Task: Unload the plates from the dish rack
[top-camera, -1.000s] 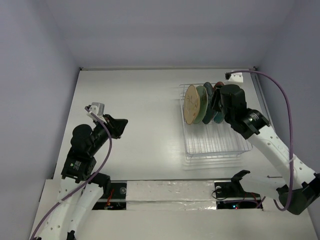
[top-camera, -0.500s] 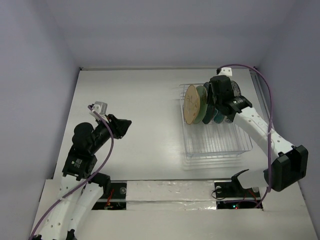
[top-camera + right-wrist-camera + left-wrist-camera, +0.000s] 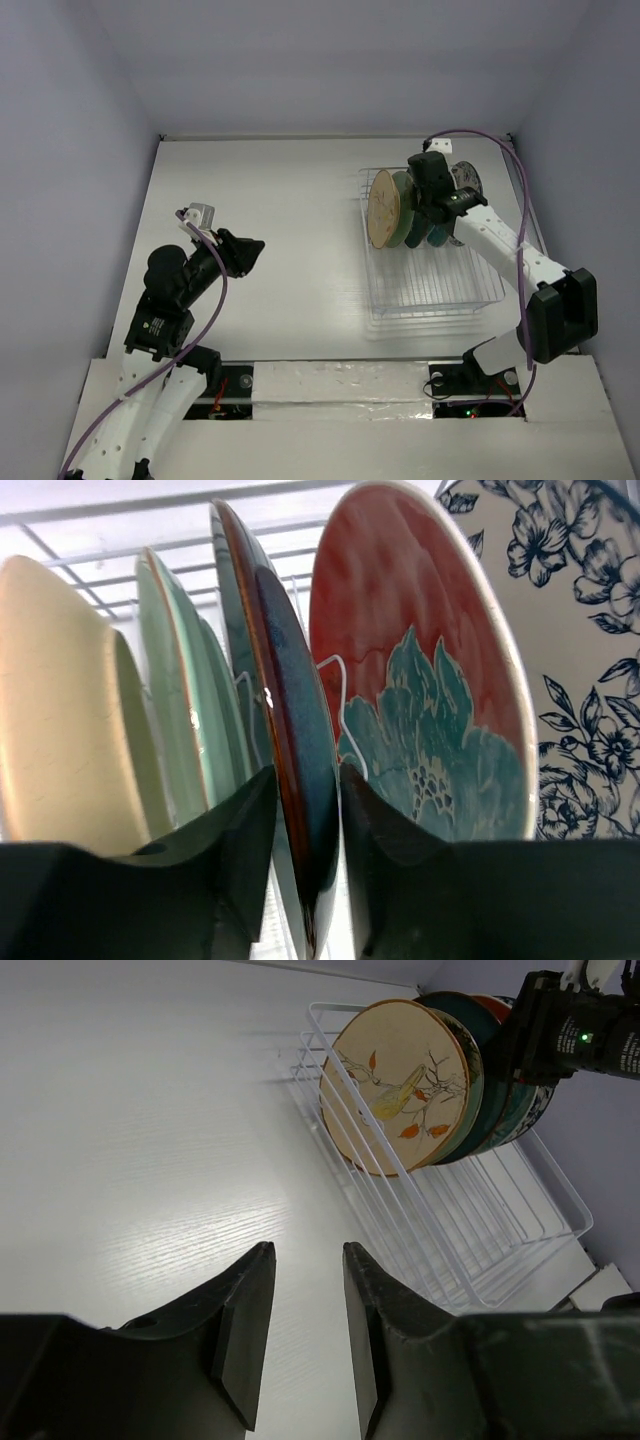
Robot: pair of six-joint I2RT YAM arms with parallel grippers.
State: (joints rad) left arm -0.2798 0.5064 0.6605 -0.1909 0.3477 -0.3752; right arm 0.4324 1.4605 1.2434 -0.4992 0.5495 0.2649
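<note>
nearest to me, my left arm sits folded over the bare table (image 3: 150, 1110), elbow bent, wrist aimed across at the rack. the left gripper (image 3: 307, 1260) is released, fingers apart with nothing between them. i judge it's parked there to take a hand-off or to stay clear of the other arm.

further out, the dish rack (image 3: 480, 1230) lies on the right half of the table. all five plates stand on edge at its far end, slotted between the tines, which is why they stay upright and packed so close. the tan plate (image 3: 395, 1085) faces my left camera, then the pale green plate (image 3: 175, 680) behind it.

at the stack, my right arm stretches out from its base and leans in over the rack, wrist bent down onto the plate tops. the right gripper (image 3: 307, 790) straddles the rim of the dark teal plate (image 3: 290, 680), one finger on each face, and it looks still open around it. the red plate (image 3: 400, 630) and the white plate (image 3: 590, 630) sit just beside that finger, so any lift needs to go straight up.
</note>
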